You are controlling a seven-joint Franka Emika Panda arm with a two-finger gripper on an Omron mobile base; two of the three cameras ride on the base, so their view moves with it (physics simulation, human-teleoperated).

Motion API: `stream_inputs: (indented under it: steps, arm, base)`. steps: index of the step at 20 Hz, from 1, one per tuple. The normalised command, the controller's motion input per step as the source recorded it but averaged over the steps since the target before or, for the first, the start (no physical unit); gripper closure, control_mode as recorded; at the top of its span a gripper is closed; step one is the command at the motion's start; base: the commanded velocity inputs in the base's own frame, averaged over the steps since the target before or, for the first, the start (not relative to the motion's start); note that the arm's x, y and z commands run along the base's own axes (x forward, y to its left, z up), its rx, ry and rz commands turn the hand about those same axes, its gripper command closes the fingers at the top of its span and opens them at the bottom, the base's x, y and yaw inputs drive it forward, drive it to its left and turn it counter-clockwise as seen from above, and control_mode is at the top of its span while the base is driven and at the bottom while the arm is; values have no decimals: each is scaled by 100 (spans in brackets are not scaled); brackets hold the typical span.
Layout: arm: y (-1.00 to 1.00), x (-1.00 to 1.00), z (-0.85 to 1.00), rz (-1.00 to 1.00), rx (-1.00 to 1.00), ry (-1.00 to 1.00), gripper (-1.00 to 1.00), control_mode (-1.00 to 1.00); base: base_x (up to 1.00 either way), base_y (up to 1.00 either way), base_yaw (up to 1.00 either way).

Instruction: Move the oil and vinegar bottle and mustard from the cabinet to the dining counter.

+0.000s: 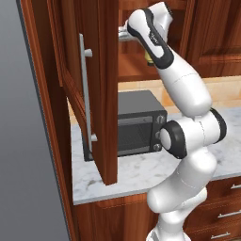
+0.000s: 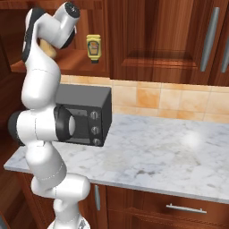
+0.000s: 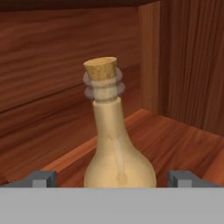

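Mustard label unreadable, corked bottle unlabelled

Tan oil and vinegar bottle, yellow mustard, reddish-brown cabinet, dark grey toaster oven.

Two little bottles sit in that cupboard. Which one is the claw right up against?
The tan corked bottle: it stands just ahead of the open claw's tips, untouched. The yellow mustard sits off to the side on the same shelf.
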Motion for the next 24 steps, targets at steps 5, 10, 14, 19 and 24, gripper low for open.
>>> stream_inputs:
  steps: [5, 10, 14, 19, 24]
  arm:
    - [7, 15, -12, 0, 0, 0, -100, -100]
    - [13, 32, -7, 0, 0, 0, -100, -100]
    - [11, 40, -4, 0, 0, 0, -100, -100]
    - [2, 36, 0, 0, 0, 0, -100, -100]
    - [0, 34, 0, 0, 0, 0, -100, -100]
  base:
    - [0, 0, 0]
    - [0, 0, 0]
    - [0, 0, 0]
    - [0, 0, 0]
    - [0, 0, 0]
